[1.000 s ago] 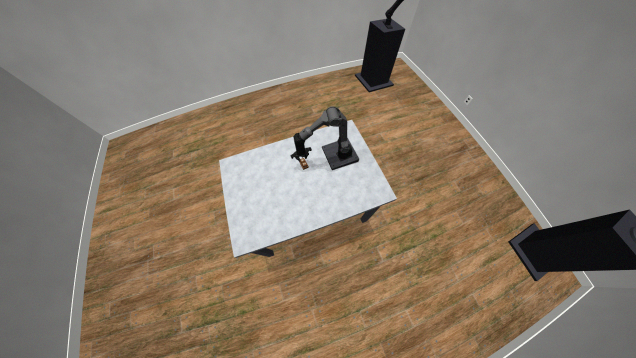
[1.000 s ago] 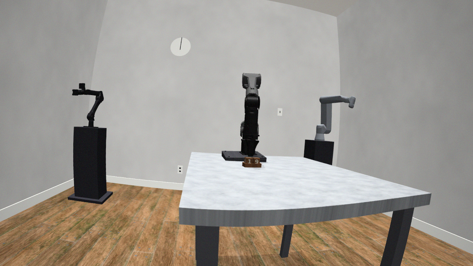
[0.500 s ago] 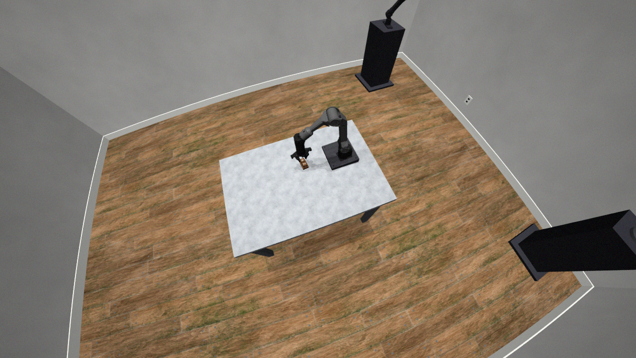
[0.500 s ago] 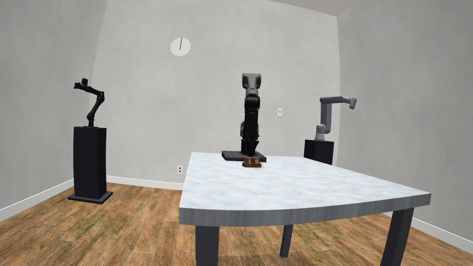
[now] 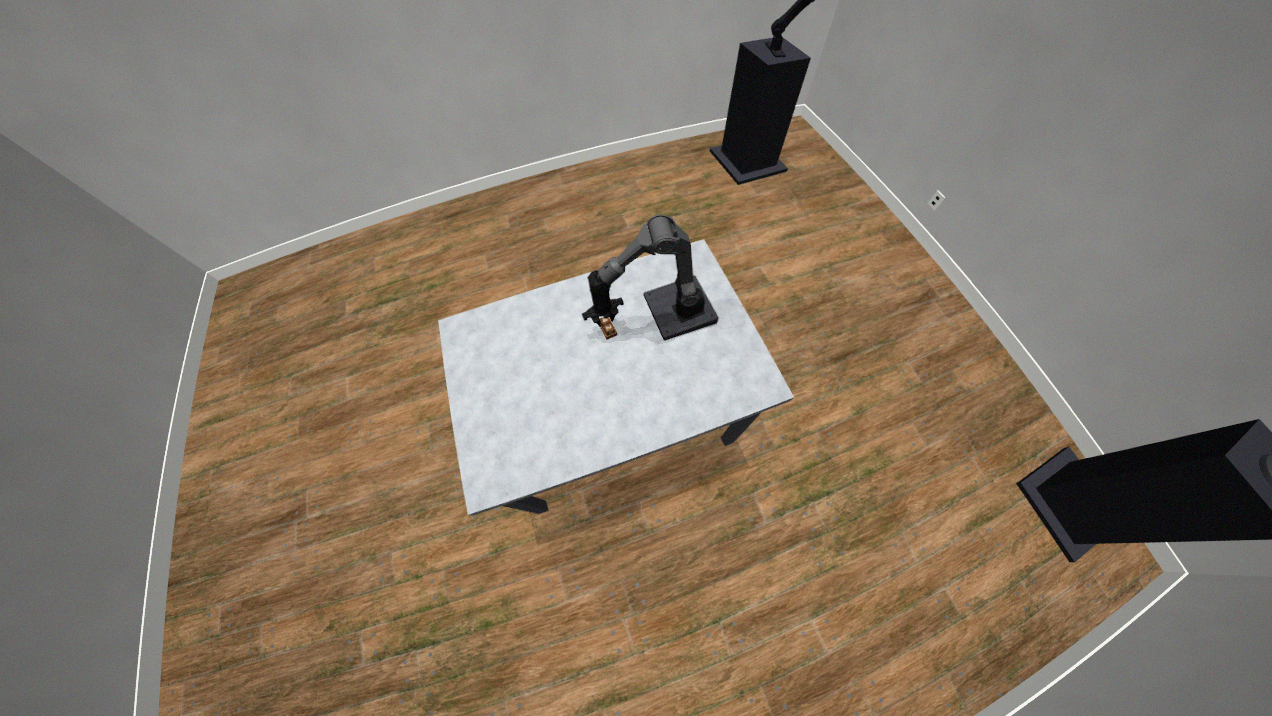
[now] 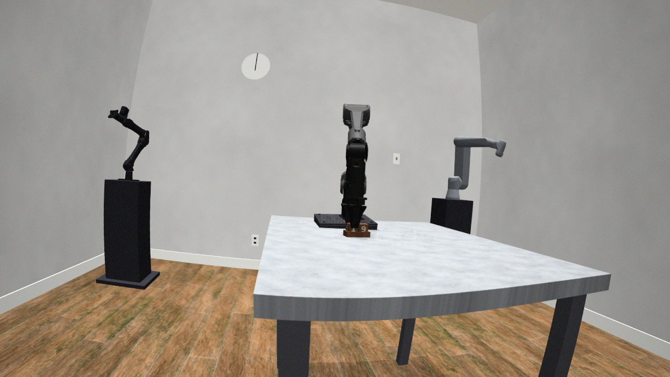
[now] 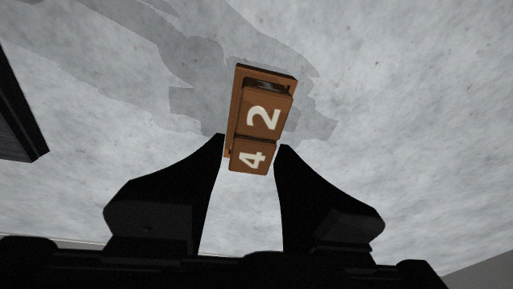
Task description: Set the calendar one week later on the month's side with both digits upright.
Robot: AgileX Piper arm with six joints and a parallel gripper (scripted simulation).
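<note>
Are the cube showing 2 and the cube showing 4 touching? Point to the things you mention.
Cannot tell: in the wrist view only a dark seam separates the 2 cube [image 7: 264, 117] from the 4 cube [image 7: 252, 159].

A rectangular table with a mottled pale grey-white top and dark legs [image 5: 569, 400] [image 6: 398, 266] [image 7: 423, 121] stands on a brown wood-plank floor [image 5: 373, 569] [image 6: 206, 327]. In the exterior view, a small brown wooden tray [image 5: 610, 336] [image 6: 357, 234] [image 7: 232, 109] with digit cubes in it lies on the tabletop towards its far left, just in front of a black rectangular base plate [image 5: 669, 329] [image 6: 323, 220] [image 7: 24, 133] that lies at the far edge.
</note>
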